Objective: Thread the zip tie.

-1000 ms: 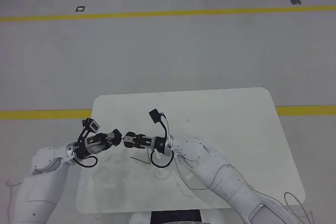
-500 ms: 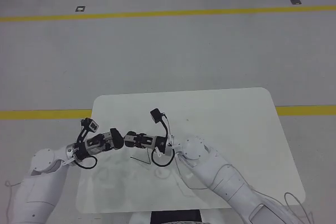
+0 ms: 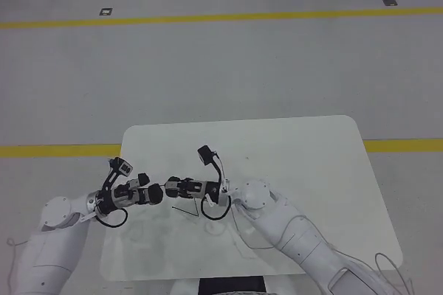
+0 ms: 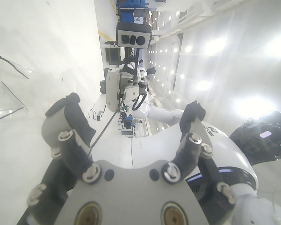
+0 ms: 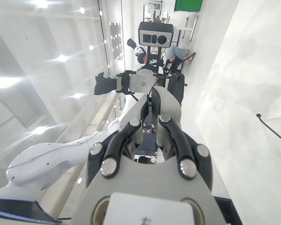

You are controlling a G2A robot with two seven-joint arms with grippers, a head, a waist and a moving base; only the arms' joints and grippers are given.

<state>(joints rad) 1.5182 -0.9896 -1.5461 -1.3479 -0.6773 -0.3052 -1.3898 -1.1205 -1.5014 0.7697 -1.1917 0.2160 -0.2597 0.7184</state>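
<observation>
Zip tie lengthwise toward left pincer

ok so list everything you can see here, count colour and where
table: one, white, under both arms
held zip tie: one, black, gripped by the right hand, strap running toward the left hand
loose zip ties: at least two, black, flat on the table
floor lines: two, yellow, on the grey floor beyond and beside the table
bin: one, green, far back in the room
left hand: one, grey with black pads, open, facing the right hand
right hand: one, grey and black, shut on the held zip tie
</observation>
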